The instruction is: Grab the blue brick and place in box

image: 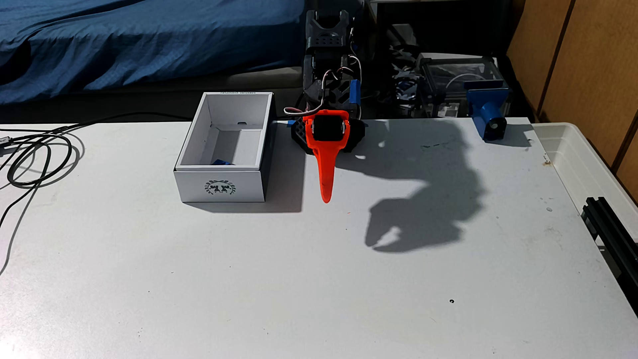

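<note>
Pincer: the pincer (pixel 326 197) is seen in the fixed view hanging above the tabletop (pixel 310 276), its orange finger (pixel 325 165) pointing down toward the camera; nothing is held. How far it is open cannot be told from the arm itself, since one finger hides whatever lies behind it. The shadow (pixel 383 238) cast to the right shows two tips a little apart, though the pincer is shut.

Arm: the black arm (pixel 328 79) is folded back over its base at the far tabletop edge, just right of the box.

Blue brick: a small patch of the blue brick (pixel 222 162) is visible inside the box, low against the near wall, the rest hidden by that wall.

Box: the box (pixel 221 186) stands open on the tabletop, its emblem side facing the camera, apart from the pincer.

Step in hand: the placing is judged done; the arm appears to be at or near rest.

Next move: little is called for beyond the arm being parked clear of the box, without its wall being knocked.

Surroundings: black cables (pixel 38 162) lie at the left, a blue mount (pixel 488 114) is clamped at the far right edge, and a plastic tub (pixel 587 162) sits beyond.
</note>
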You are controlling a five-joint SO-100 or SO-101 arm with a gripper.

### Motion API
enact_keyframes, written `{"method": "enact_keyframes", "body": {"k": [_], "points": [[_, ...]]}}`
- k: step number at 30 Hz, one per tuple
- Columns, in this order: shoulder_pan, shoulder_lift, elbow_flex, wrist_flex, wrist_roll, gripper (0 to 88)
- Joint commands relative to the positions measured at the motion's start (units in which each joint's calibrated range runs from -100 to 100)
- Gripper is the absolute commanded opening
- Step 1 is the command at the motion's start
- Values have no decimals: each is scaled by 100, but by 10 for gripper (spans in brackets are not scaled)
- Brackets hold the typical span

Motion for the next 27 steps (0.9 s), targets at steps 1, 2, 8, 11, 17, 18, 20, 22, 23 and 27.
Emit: {"method": "enact_keyframes", "body": {"k": [1,2,8,11,17,18,20,22,23,27], "points": [[21,-57,-24,-92,3,8],[13,-57,-24,-92,3,8],[6,-57,-24,-100,3,9],[6,-57,-24,-100,3,9],[-9,-57,-6,-109,3,9],[-24,-57,2,-109,3,9],[-31,-57,73,-109,3,9],[-31,-57,82,-109,3,9],[-31,-57,82,-109,3,9],[-31,-57,162,-100,18,9]]}}
